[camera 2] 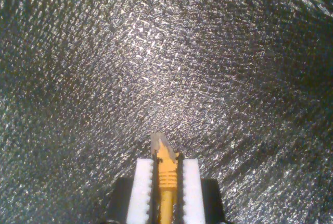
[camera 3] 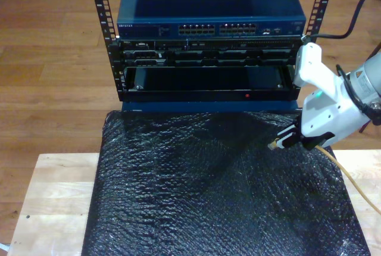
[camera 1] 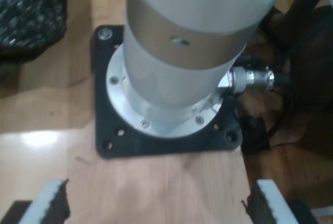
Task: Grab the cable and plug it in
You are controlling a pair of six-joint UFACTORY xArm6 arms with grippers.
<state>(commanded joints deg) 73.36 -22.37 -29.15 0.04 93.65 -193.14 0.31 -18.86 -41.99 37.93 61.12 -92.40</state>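
Observation:
The yellow-orange cable (camera 2: 166, 182) is clamped between the white pads (camera 2: 141, 187) of my second gripper (camera 2: 166, 164), which is shut on it just behind its clear plug (camera 2: 160, 143). In the exterior view this gripper (camera 3: 287, 139) hovers low over the black textured mat (camera 3: 202, 190) near the exterior view's right, its plug (camera 3: 273, 145) pointing toward the exterior view's left. The cable (camera 3: 352, 180) trails off behind it to the exterior view's right edge. My first gripper (camera 1: 158, 203) stands open with nothing between its fingers, above a wooden tabletop (camera 1: 156, 182).
A blue network switch (camera 3: 208, 6) with a row of ports (camera 3: 217, 29) tops a rack (camera 3: 208, 65) behind the mat. In front of my first gripper rise an arm's white base column (camera 1: 182, 41) and its black mounting plate (camera 1: 156, 146), with dark cables (camera 1: 281, 104) beside them.

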